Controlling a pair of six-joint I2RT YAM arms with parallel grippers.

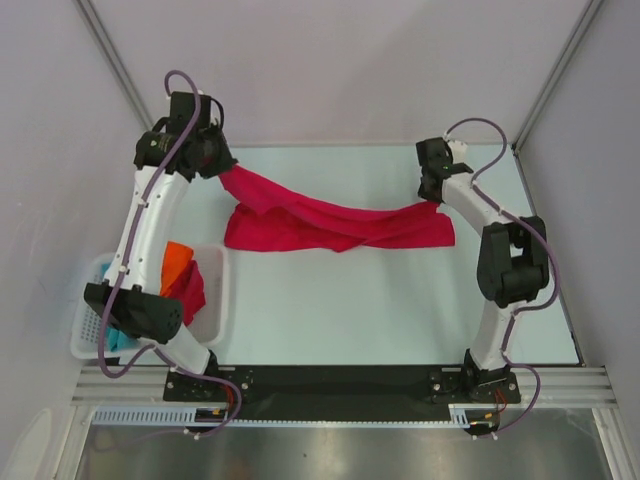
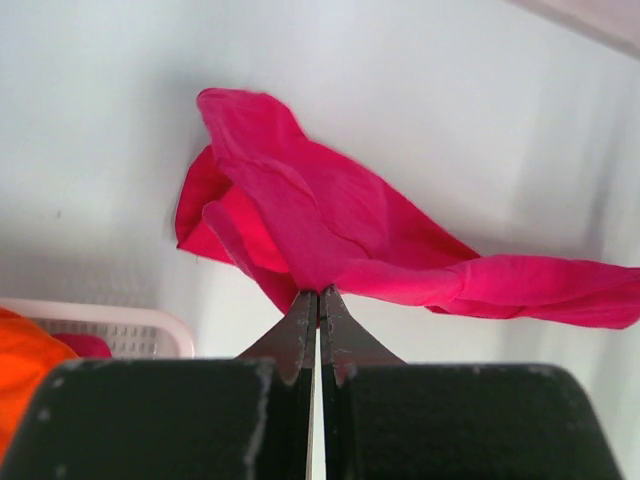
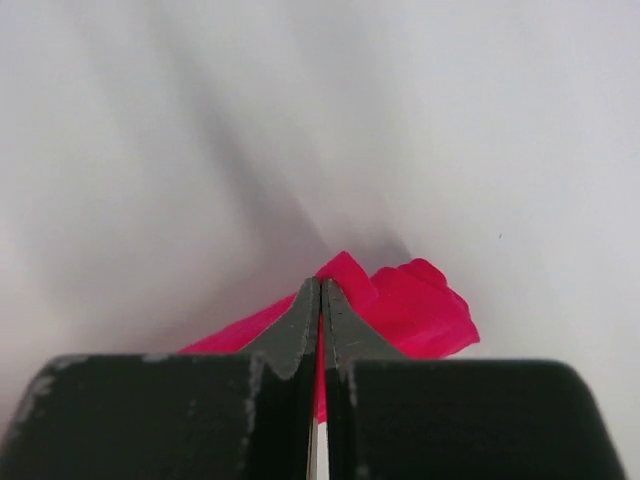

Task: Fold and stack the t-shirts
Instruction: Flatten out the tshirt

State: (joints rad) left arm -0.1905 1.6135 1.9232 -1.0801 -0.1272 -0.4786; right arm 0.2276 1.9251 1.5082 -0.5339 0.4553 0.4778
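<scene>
Two arms reach toward the table's (image 1: 400, 310) far edge in the top view, elbows bowed outward: left gripper (image 1: 222, 168) at the far left corner, right gripper (image 1: 437, 197) near the far right corner. A red shirt (image 1: 330, 222) is strung between them, long axis left to right, twisted and sagging, its lower folds on the table. At the left edge a basket (image 1: 218, 300) holds an orange shirt (image 1: 175, 262), a second red shirt (image 1: 193, 288) and a teal shirt (image 1: 122, 340). Left wrist view: jaws clenched on a red fold, cloth trailing rightward. Right wrist view: jaws pinched on the shirt's bunched end
</scene>
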